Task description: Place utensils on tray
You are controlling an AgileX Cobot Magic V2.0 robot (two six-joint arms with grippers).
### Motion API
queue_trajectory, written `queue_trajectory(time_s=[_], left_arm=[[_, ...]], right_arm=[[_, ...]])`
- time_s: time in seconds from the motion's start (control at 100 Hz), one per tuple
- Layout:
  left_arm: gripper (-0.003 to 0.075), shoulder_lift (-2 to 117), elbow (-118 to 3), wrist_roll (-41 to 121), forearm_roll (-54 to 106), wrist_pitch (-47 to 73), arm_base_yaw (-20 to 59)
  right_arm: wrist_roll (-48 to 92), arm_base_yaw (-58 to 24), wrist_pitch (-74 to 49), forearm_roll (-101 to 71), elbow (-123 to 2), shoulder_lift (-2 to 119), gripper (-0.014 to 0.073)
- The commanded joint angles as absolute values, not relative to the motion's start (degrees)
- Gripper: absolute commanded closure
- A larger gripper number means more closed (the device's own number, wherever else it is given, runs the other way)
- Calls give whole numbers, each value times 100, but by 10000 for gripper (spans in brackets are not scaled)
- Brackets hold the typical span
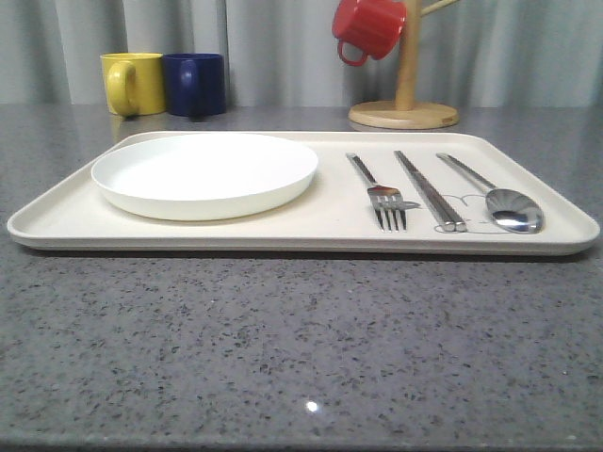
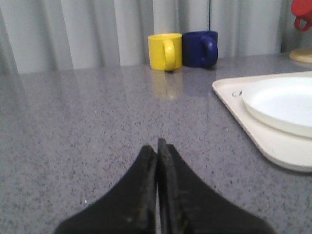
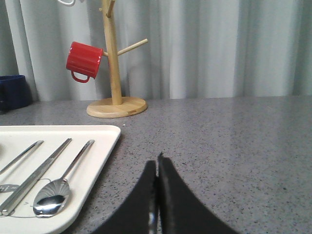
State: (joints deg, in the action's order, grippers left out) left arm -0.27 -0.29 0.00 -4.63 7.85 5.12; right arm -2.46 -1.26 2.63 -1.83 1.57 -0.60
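1. We see the left pincer (image 2: 157, 146) closed and empty, low over the grey worktop (image 1: 301, 348) beside the tray (image 1: 330, 226).
2. Our right pincer (image 3: 157, 163) is likewise closed on nothing, just off the tray's other side.
3. On the tray lie the plate (image 1: 204, 174) at left, then fork (image 1: 380, 195), chopsticks (image 1: 430, 192) and spoon (image 1: 499, 201), side by side.
4. Behind stand a yellow mug (image 1: 133, 83), a blue mug (image 1: 195, 84) and a wooden stand (image 1: 405, 104) holding a red mug (image 1: 368, 28).
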Motion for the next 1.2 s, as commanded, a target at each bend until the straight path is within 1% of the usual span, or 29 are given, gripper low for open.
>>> queue_trajectory(time_s=[0.0, 0.27, 1.19], left_arm=[[738, -228, -48, -108, -502, 257, 485], [738, -228, 176, -148, -558, 0, 171], [738, -228, 216, -148, -571, -63, 173]], right_arm=[[-180, -96, 760, -182, 56, -180, 662], [-180, -96, 760, -182, 56, -180, 662], [-180, -96, 760, -182, 56, -180, 662]])
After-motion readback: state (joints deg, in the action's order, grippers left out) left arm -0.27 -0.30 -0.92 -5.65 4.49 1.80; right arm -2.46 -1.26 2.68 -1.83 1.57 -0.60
